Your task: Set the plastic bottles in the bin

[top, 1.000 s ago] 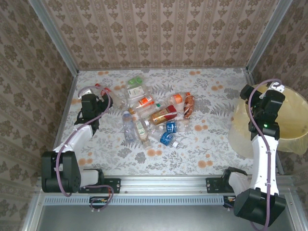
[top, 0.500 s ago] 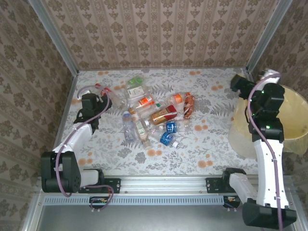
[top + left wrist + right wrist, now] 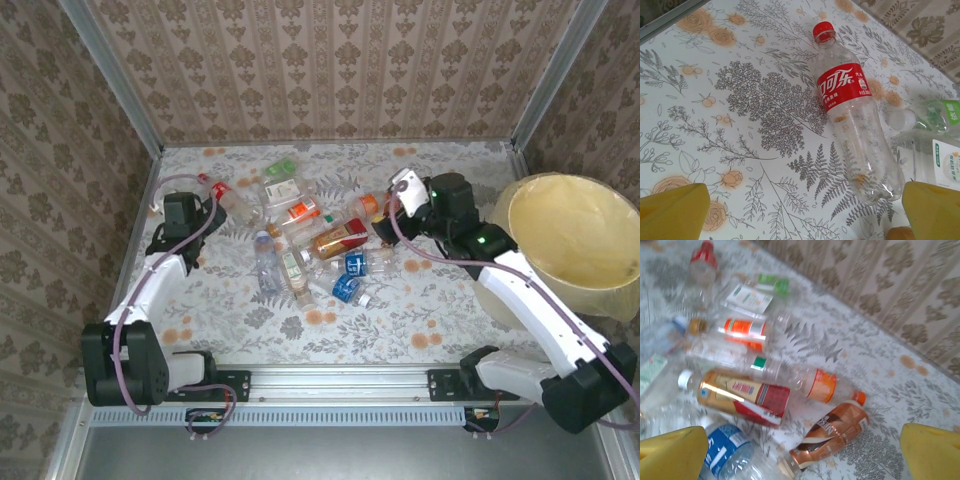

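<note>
The plastic bottles (image 3: 310, 240) are seen lying on their sides in a loose heap on the flowered table (image 3: 440, 310), toward its far middle, several of them touching or overlapping. The bin (image 3: 585, 235) is set off the table's right edge, well apart from the heap, and the part of its pale yellow liner that can be seen is bare. The task is therefore judged to be at or near its start.

A red-labelled bottle (image 3: 850, 130) is found at the left fringe of the heap, its red cap pointing away from the rest, with bare cloth on its outer side. The left gripper (image 3: 804, 210) is held just short of its base, with the fingers spread wide and nothing between them. This position is judged to be a line-up for a grasp across the body.

At the right fringe, a copper-brown bottle (image 3: 832, 432) and an orange-labelled bottle (image 3: 812, 382) lie side by side. The right gripper (image 3: 801, 455) is held above them, likewise released and empty. These two bottles are probably favoured because they lie nearest the bin, on that arm's own side. A clean grasp may be hindered by the neighbours that touch them.
</note>
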